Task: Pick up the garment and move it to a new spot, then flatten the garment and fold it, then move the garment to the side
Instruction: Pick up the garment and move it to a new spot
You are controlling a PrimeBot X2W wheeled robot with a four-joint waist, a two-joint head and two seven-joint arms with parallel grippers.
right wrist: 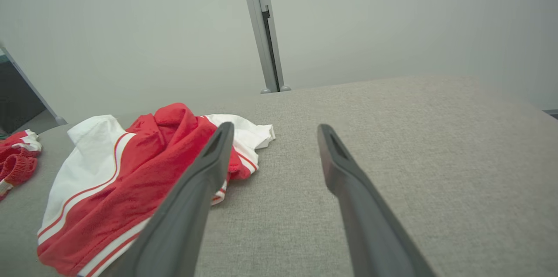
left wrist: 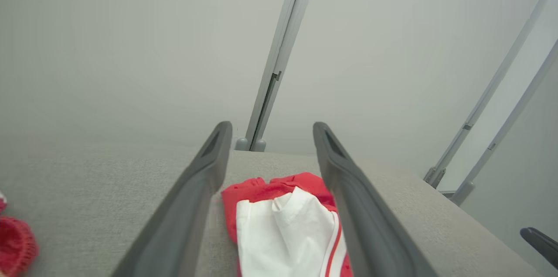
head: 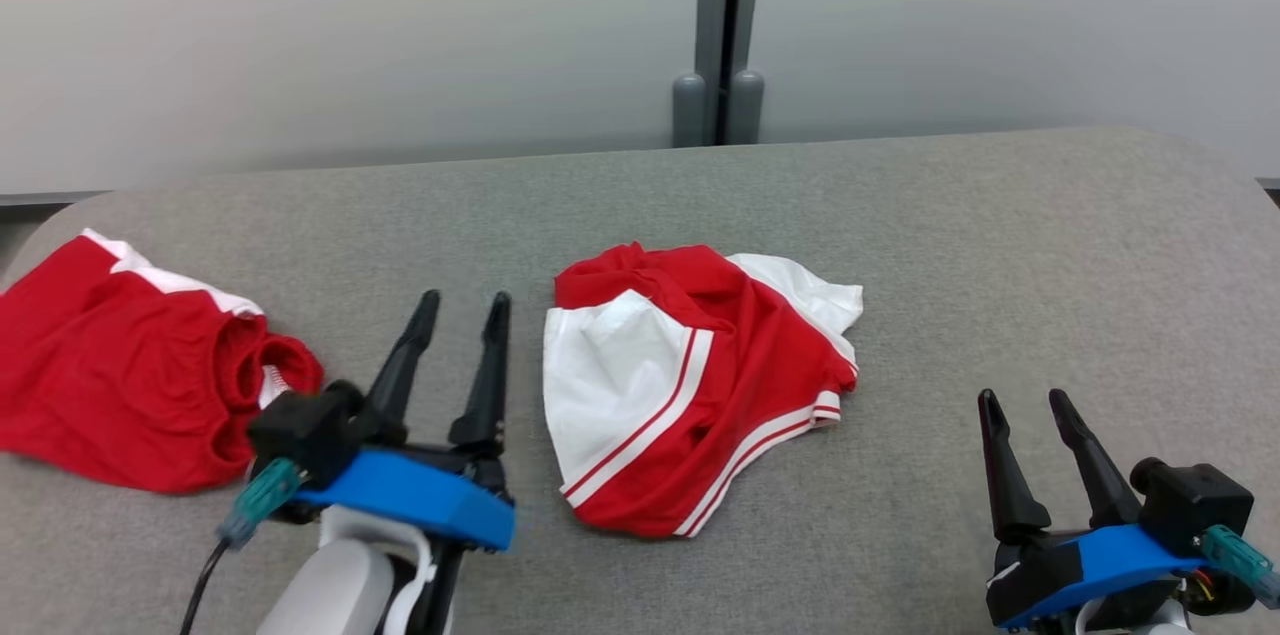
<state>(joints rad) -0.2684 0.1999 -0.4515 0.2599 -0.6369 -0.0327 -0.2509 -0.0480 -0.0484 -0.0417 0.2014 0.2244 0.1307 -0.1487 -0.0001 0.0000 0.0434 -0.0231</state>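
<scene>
**Two open tools over a grey desk**

A grey, round-cornered desk (head: 1000,245) stands before a pale wall (head: 300,35) split by a grey post (head: 718,25). The red-and-white garment (head: 700,385) lies crumpled at centre, and a second red garment (head: 130,375) lies at the left edge. The left tool (head: 465,298), just left of the garment, and the right tool (head: 1023,397), at the near right, point far, jaws wide and empty. Open desk spreads right of the garment.

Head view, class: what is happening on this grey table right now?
A two-armed robot faces a crumpled red-and-white garment lying on the grey table. The left pincer and right pincer are open, holding nothing, one each side of it. A second red garment lies at the left edge. Nothing is flattened or folded yet.
</scene>
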